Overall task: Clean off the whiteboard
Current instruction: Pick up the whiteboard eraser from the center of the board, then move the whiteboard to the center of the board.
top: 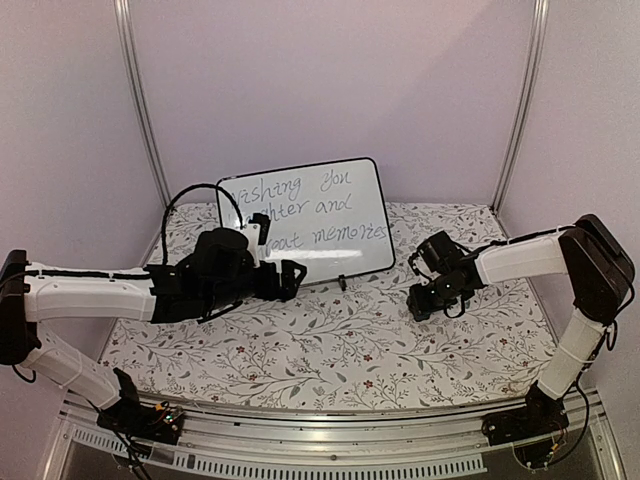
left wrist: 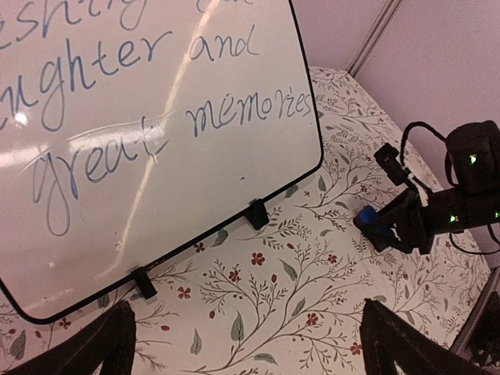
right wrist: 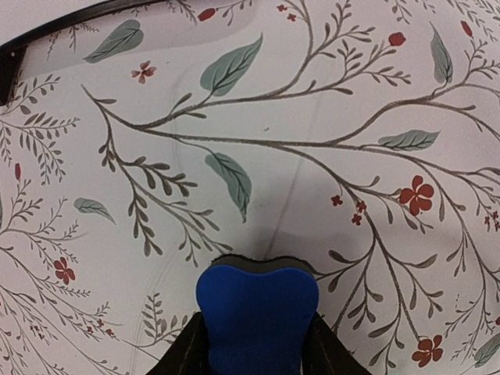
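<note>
From above: the whiteboard stands tilted back on its small feet at the far side of a flower-printed tablecloth, near the back wall, its face covered in cursive marker writing. The left gripper hangs just in front of the board's lower edge. The right gripper is low over the cloth, to the right of the board and apart from it.

From the left wrist: the whiteboard fills the upper left, with "great memories" legible in blue and two black feet planted on the cloth. The left gripper has its jaws spread wide with nothing between them. Across the table, the right gripper is closing on a blue eraser on the cloth.

From the right wrist: the right gripper is closing on the blue eraser, its fingers at both sides, just above the patterned cloth. The board's black rim crosses the top left corner.
</note>
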Tool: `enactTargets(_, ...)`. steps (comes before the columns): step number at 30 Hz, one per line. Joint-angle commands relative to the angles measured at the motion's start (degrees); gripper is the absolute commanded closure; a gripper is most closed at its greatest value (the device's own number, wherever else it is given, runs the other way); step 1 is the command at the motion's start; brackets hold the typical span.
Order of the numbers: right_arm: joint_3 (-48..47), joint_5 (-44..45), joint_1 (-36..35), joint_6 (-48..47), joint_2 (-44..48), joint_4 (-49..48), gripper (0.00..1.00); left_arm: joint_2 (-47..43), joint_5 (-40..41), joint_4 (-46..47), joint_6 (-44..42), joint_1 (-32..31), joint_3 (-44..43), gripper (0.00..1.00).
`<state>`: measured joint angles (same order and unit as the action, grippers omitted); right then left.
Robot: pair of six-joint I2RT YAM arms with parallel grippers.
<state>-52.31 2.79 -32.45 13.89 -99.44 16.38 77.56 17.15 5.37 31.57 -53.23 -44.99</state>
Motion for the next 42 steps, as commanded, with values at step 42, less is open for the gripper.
enactTargets(42,-6.0,-5.6,0.4,0.2,33.2,-1.9,0.82,-8.9,-7.6,-23.2,-4.0,22.1,-17.8,0.0)
